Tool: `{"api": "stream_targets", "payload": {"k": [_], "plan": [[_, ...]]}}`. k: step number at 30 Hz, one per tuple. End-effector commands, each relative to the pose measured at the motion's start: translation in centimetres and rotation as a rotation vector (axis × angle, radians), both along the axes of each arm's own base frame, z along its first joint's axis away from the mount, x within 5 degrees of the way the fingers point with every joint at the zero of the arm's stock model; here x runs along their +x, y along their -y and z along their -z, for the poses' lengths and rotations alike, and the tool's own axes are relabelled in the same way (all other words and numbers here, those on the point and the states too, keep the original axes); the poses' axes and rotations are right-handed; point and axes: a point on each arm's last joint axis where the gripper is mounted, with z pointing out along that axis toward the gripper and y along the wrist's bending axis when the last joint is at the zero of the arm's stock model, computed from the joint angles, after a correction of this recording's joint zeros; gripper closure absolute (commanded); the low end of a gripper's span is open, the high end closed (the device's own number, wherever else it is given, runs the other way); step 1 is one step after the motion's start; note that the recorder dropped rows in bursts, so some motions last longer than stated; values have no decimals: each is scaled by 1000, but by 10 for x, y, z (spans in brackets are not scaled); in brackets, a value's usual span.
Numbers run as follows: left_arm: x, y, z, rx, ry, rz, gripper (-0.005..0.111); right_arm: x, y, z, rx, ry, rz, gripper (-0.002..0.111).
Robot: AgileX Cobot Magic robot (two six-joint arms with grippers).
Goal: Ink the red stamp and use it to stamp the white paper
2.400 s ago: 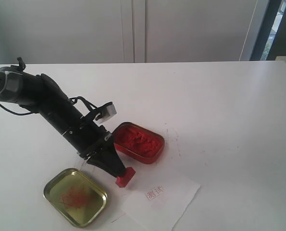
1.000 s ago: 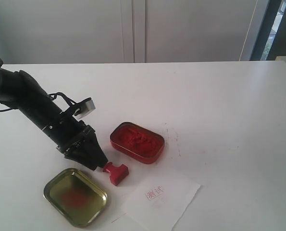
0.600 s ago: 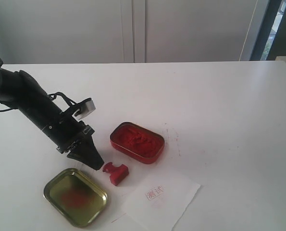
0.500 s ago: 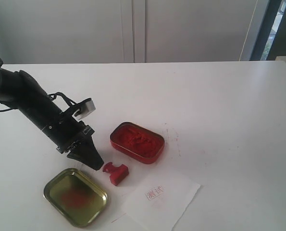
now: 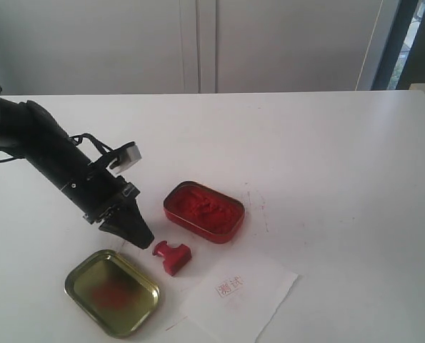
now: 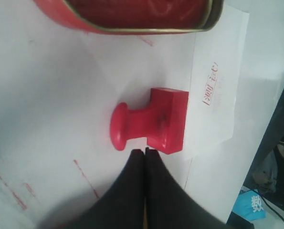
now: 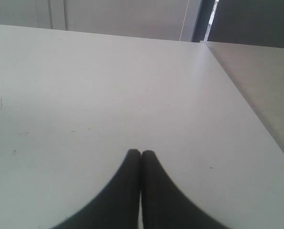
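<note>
The red stamp [image 5: 171, 256] [image 6: 151, 125] lies on its side on the table, its knobbed handle toward my left gripper. My left gripper [image 5: 146, 243] [image 6: 144, 151] is shut with nothing between its fingers, its tips just short of the stamp and apart from it. The white paper [image 5: 239, 293] [image 6: 218, 81] lies at the front, just right of the stamp, and carries a small red character print [image 5: 230, 286] [image 6: 211, 85]. My right gripper [image 7: 141, 153] is shut and empty over bare table, and does not show in the exterior view.
A red rounded rectangular tin of ink paste [image 5: 203, 211] [image 6: 132, 14] stands just behind the stamp. Its gold lid [image 5: 112, 292], smeared with red inside, lies at the front left below my left arm. Faint red marks dot the white table [image 5: 326, 157].
My left gripper let go of the stamp, which fell onto its side, then shut empty. The arm has drawn back a little to the left, away from the stamp.
</note>
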Motion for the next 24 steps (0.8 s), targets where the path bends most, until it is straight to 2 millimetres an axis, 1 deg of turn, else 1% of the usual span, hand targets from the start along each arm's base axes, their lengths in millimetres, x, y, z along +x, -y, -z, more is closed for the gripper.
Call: {"api": "stream_targets", "payload": {"k": [1,5,9,13,17,24], "plan": [[-1,-1,-22,-23,44,-9,107,0,0,0,-10,9,-3,108],[-1,-1,-35,-27,91,-21,107,0,0,0,-10,9,-3,108],[-3,-3,-43,1,84,-42,107,0,0,0,-10,9,-3,108],[-5,-8,-48,86,102,-50,107,0,0,0,-10,9,-3,108],[-3,-16,-55,188,150,-100,107,0,0,0,-10,9,-3,108],[-1,-30,-57,369,192,-161,107,0,0,0,-10,9,-3,108]]}}
